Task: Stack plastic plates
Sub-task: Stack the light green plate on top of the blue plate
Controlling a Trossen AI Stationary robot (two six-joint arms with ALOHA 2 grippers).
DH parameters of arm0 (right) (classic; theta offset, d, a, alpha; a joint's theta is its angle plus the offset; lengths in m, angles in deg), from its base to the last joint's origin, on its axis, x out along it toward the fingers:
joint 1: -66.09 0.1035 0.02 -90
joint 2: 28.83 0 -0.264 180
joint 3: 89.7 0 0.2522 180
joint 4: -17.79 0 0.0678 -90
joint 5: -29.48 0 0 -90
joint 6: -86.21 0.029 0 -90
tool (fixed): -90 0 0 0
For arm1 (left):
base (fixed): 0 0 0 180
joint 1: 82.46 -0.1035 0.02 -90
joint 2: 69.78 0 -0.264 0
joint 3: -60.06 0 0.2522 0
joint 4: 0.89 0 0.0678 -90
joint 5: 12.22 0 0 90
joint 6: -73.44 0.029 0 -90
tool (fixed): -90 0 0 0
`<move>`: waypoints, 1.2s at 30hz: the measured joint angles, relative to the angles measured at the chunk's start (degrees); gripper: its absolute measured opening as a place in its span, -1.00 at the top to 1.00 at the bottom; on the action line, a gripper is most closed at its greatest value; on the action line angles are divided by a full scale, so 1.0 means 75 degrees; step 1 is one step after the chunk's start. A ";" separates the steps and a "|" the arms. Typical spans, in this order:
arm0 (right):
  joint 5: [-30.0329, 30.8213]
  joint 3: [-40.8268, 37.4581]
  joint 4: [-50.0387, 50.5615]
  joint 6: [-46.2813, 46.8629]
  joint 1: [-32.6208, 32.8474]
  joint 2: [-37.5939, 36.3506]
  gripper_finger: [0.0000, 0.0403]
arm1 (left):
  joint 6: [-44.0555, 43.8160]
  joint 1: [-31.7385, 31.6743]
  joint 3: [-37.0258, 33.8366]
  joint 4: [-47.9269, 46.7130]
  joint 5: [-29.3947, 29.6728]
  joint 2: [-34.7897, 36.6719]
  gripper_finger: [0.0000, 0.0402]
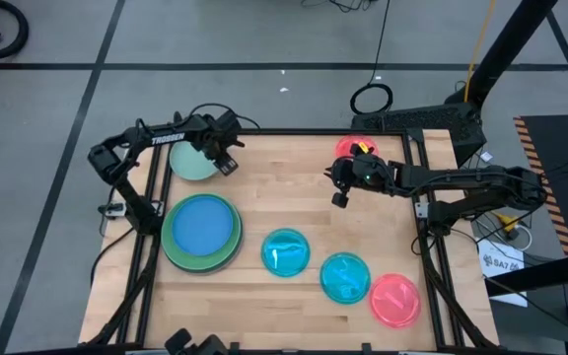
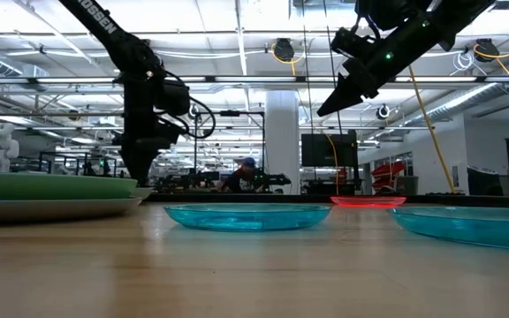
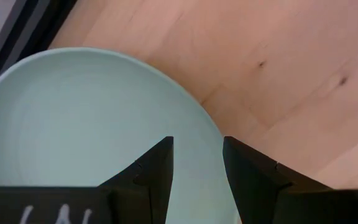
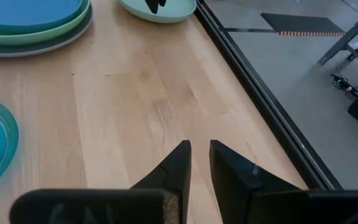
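Note:
My left gripper [image 1: 228, 163] [image 3: 197, 140] is open, low over the pale green plate [image 1: 190, 163] [image 3: 73, 124] at the far left of the table. One finger is above the plate and the other just outside its rim. My right gripper [image 1: 340, 199] [image 2: 322, 111] [image 4: 200, 143] hangs high over bare wood at the far right, open by a narrow gap and holding nothing. The blue plate [image 1: 203, 224] lies on the large green plate [image 2: 42, 187], which lies on the grey one [image 2: 51, 208]. Two cyan plates [image 1: 286, 252] [image 1: 345, 277] and a pink plate [image 1: 394, 300] lie flat near the front. A second pink plate [image 1: 347, 148] lies at the far edge. My left gripper comes from above, pointing down, with its fingers on either side of the pale green plate's rim [image 3: 211, 134] on the side facing the table's middle. The plate lies flat on the table. I cannot tell whether a finger touches it.
Dark frame rails [image 1: 148, 197] run along the table's left and right edges [image 4: 260, 106]. Bare wood [image 1: 284, 187] lies between the two arms. The right arm's body [image 1: 461, 182] reaches in over the right rail. A person shows far off in the room [image 2: 247, 174].

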 joint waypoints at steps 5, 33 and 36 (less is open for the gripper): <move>0.0000 0.0000 0.0070 0.0000 0.0000 0.0001 0.73 | -0.0094 0.0000 -0.0001 0.0022 0.0000 -0.0003 0.27; 0.0012 -0.0002 0.0321 0.0006 0.0000 0.0001 0.73 | -0.0052 0.0234 0.0031 0.0454 0.0109 -0.1160 0.26; 0.0015 -0.0001 0.0321 0.0007 0.0000 0.0001 0.73 | -0.0051 0.0313 0.0023 0.0479 0.0119 -0.1148 0.27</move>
